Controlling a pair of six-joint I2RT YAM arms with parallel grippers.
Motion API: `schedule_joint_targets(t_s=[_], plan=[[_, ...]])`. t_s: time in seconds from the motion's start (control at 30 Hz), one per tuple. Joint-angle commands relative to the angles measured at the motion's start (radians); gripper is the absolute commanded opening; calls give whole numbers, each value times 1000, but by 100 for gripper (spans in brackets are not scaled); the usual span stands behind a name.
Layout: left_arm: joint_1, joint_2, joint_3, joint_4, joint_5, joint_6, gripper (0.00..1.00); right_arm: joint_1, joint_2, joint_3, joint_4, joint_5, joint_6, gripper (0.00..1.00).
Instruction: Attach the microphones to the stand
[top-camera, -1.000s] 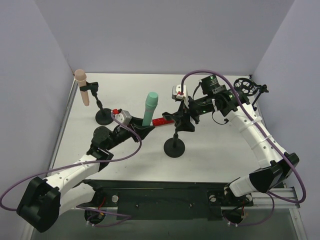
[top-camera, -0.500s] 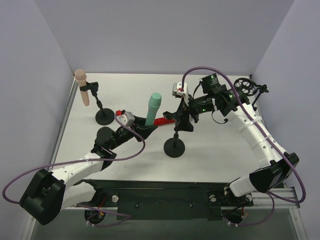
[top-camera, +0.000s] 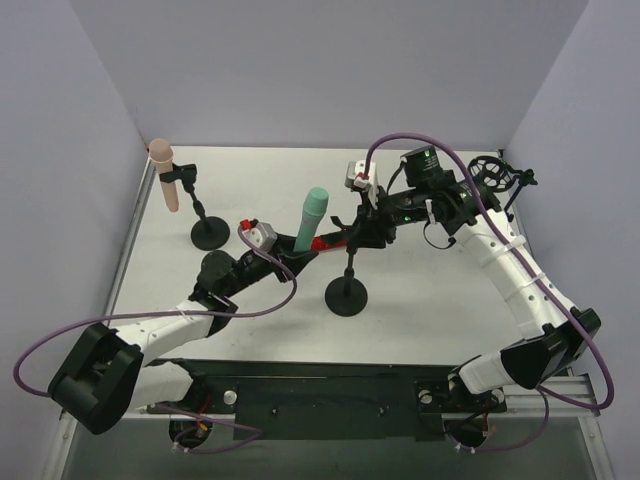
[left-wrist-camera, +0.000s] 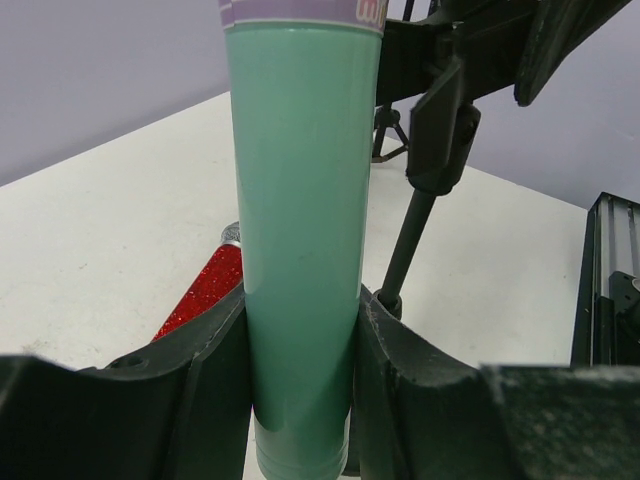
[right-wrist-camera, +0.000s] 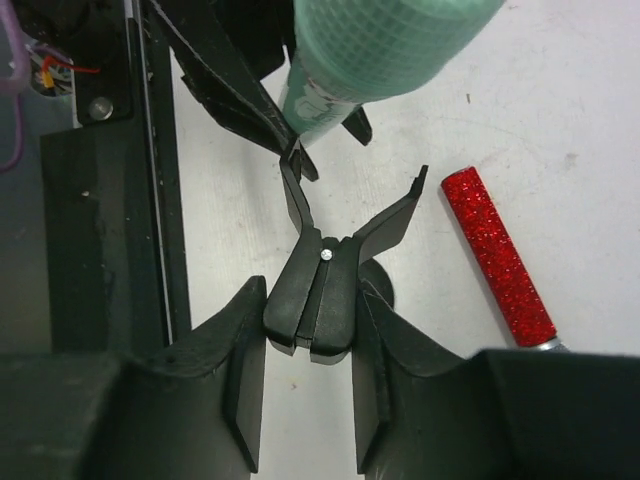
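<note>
place: lab test cell | cues: plain walls (top-camera: 300, 70), white table (top-camera: 440, 300)

White table (top-camera: 430, 310) boxed in by plain lavender walls (top-camera: 320, 70), evenly lit

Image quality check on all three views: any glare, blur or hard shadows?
Top external: even, diffuse light, only faint shadows on the table, sharp throughout. Left wrist: the mint green microphone shows a soft sheen, no blown glare. Right wrist: the stand clip is crisp, and the glittery red microphone sparkles.
</note>
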Motion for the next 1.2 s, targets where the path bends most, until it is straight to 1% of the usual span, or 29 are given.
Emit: schedule_joint_targets(t_s=[0.0,0.07,0.17,0.3,0.4,0.63,0.8,0.93,1.07,1.13,1.17], plan=[[-4,27,62,119,10,18,0,-12,-34,-31,-24,-43,-24,9],[-2,41,68,141,17,16,0,-20,-34,-36,-24,-65,-21,6],[-5,74,82,167,33,1,0,-23,-34,-48,-19,-86,-21,4],[-21,148,99,273,45,-42,0,-23,-25,-62,13,-117,11,4],[-54,194,108,362,36,-67,0,-24,-22,-68,36,-126,45,3],[-123,281,127,463,-18,-85,0,-24,-42,-126,151,-144,137,3],[-165,321,156,498,-65,-88,0,-27,-50,-178,240,-164,215,3],[-174,346,180,503,-41,-102,0,-34,-57,-220,315,-170,278,3],[-179,361,185,506,1,-117,0,-37,-68,-264,390,-174,340,6],[-180,355,180,506,1,-117,0,-43,-74,-286,421,-174,366,9],[-179,352,174,500,-5,-116,0,-47,-74,-292,421,-174,367,11]])
